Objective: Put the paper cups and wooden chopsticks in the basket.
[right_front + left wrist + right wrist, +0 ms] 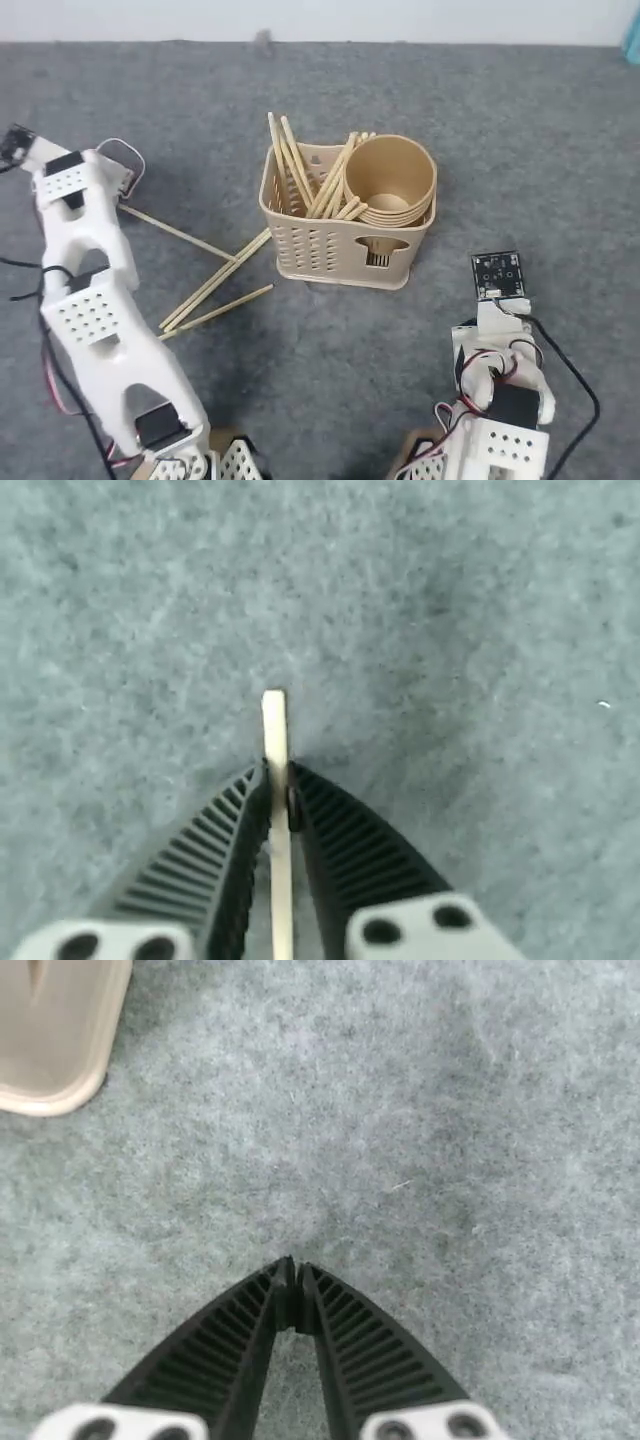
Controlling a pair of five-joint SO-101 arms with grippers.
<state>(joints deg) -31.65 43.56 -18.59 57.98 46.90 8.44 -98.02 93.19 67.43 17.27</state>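
- Ribbed black left jaws first, and they are pinched tight on a pale wooden chopstick (273,730), whose square-cut tip pokes out past the jaw tips over the fuzzy grey desk (480,600).
- From above, that same thin stick (180,233) runs slantwise from the left arm (85,300), near the desk's left edge, towards the basket.
- Its far end meets the loose chopsticks (215,282): two lie side by side with their upper ends against the basket's front left corner, and a third lies just beside them, nearer the front edge.
- Right jaws now: pressed together tip to tip, nothing between them, hanging over bare grey felt, with a rounded beige corner of the basket (50,1040) off to one side.
- The right arm (500,400) is folded low by the front edge, towards the right corner.
- In the middle of the desk stands the basket (330,245), beige plastic with perforated walls and a cut-out handle.
- Inside it, a nested stack of tan paper cups (390,175) sits upright on the right-hand side.
- A bundle of chopsticks (300,170) leans beside the cups, tips fanning above the rim.
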